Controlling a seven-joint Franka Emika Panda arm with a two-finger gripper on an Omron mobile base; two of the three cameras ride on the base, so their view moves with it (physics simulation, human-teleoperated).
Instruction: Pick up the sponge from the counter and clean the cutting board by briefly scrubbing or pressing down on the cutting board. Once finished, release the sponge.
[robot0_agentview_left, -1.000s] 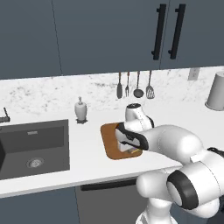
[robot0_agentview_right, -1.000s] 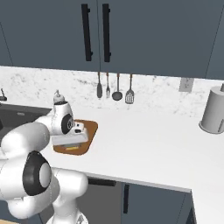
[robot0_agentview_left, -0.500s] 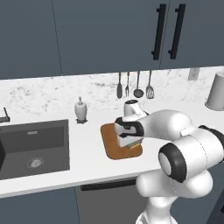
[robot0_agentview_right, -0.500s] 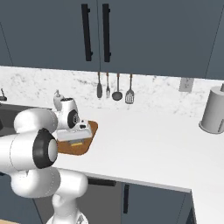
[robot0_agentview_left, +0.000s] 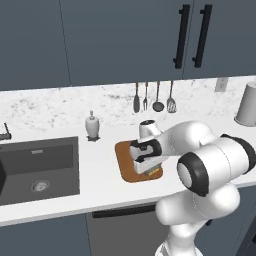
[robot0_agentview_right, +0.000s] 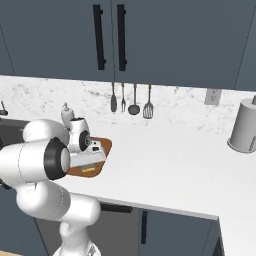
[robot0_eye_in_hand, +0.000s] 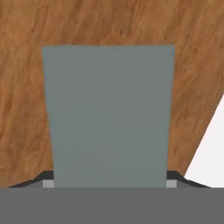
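Observation:
The brown cutting board (robot0_agentview_left: 124, 159) lies on the white counter (robot0_agentview_left: 100, 187), right of the sink. My gripper (robot0_agentview_left: 145, 165) points down over the board's near right part, shut on the sponge (robot0_agentview_left: 153, 173), whose yellow edge peeks out under the hand and rests on the wood. From the right base view the gripper (robot0_agentview_right: 90, 162) holds the same sponge (robot0_agentview_right: 89, 170) on the board (robot0_agentview_right: 103, 146). In the hand view the sponge's grey face (robot0_eye_in_hand: 109, 113) sits between the fingertips (robot0_eye_in_hand: 173, 178), with wood (robot0_eye_in_hand: 109, 22) behind it and a sliver of counter (robot0_eye_in_hand: 211, 144).
A dark sink (robot0_agentview_left: 37, 165) is set in the counter at left, with a soap dispenser (robot0_agentview_left: 91, 125) behind its right corner. Utensils (robot0_agentview_left: 153, 97) hang on the back wall. A grey canister (robot0_agentview_right: 245, 131) stands far right. Dark cabinets hang overhead.
The arm's elbow and forearm have risen higher, while the hand stays low over the board with the sponge, shifted only slightly.

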